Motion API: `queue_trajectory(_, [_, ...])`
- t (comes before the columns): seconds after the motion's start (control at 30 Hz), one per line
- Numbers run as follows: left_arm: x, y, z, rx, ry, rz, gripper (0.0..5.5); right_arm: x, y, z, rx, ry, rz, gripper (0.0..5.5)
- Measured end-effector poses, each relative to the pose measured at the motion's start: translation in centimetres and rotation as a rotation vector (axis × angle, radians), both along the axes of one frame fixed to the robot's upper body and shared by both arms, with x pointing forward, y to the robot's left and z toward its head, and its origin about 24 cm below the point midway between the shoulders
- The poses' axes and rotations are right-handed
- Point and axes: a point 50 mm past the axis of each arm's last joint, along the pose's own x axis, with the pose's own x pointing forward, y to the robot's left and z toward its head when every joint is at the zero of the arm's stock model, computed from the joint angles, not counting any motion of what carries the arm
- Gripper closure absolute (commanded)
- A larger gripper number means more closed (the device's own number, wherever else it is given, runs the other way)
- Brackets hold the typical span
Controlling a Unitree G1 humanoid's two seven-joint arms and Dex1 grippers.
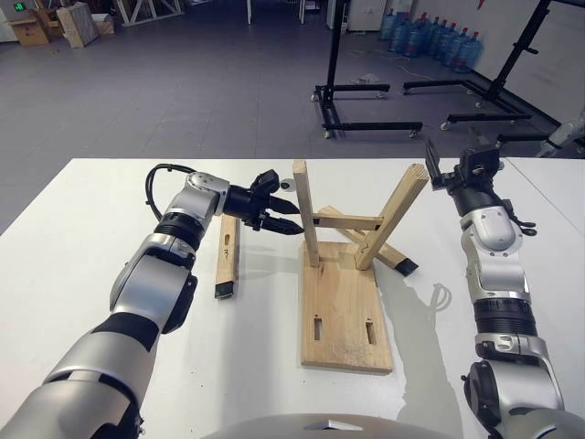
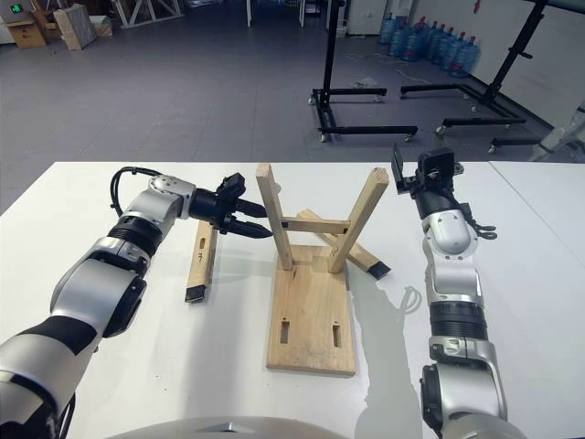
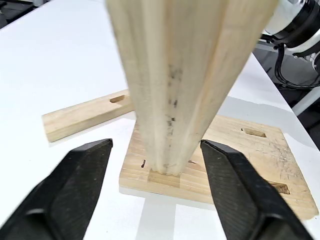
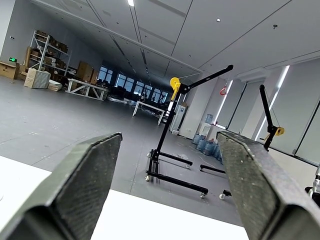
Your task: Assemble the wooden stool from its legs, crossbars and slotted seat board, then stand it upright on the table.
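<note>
Where the job stands: about halfway, as I judge it; the stool is upside down and incomplete.
Seat board: the seat board (image 1: 345, 306) lies flat near the middle of the white table (image 1: 91, 210), slots facing up.
Fitted parts: the left leg (image 1: 305, 212) stands straight in a far slot. The right leg (image 1: 393, 215) stands in the other far slot and leans outward. A crossbar (image 1: 347, 221) joins them.
Empty slots: the two near slots (image 1: 317, 327) hold nothing.
Loose parts: one loose leg (image 1: 227, 256) lies left of the board, apart from it. Another spare leg (image 1: 388, 251) lies behind the standing pair.
Left gripper: the left gripper (image 1: 294, 220) has its jaws released, one finger on each side of the left leg, not touching it.
Right gripper: the right gripper (image 1: 448, 169) is raised well to the right of the stool, jaws released, holding nothing.
Left to do: probably fitting both loose legs, then turning the stool onto its feet.
</note>
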Motion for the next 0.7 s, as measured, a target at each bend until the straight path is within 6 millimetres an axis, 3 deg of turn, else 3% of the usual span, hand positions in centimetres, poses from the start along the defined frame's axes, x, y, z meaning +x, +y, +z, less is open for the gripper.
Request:
queue_trajectory(0.1, [0.3, 1.2, 1.7, -0.046, -0.056, 0.039, 1.98, -0.2, -0.1, -0.5, -0.001, 0.012, -0.013, 1.99])
queue_trajectory(0.17, [0.5, 4.5, 3.1, -0.113, -0.137, 0.183, 1.98, -0.7, -0.6, -0.9, 0.023, 0.013, -0.061, 1.99])
queue_trajectory(0.23, [-0.4, 8.0, 1.7, -0.093, -0.179, 0.354, 1.98, -1.4, -0.7, -1.4, 0.059, 0.017, -0.101, 1.99])
queue_trajectory(0.27, [-1.6, 10.0, -0.1, -0.071, -0.179, 0.468, 1.98, -2.3, -0.5, -2.5, 0.099, 0.042, -0.12, 1.99])
queue_trajectory(0.33, [-3.4, 12.0, -1.9, -0.059, -0.195, 0.632, 1.98, -4.0, 0.1, -4.6, 0.175, 0.105, -0.147, 1.99])
queue_trajectory(0.43, [-6.7, 15.2, -3.1, -0.033, -0.291, 1.047, 1.98, -9.1, 1.8, -9.0, 0.287, 0.276, -0.121, 1.99])
queue_trajectory(0.5, [-9.5, 15.9, -5.5, 0.012, -0.259, 1.269, 1.98, -12.0, 3.5, -10.7, 0.328, 0.386, -0.054, 1.99])
queue_trajectory(0.7, [-11.3, 16.2, -8.6, 0.187, -0.153, 1.516, 1.98, -12.3, 4.0, -10.4, 0.332, 0.422, 0.01, 1.99])
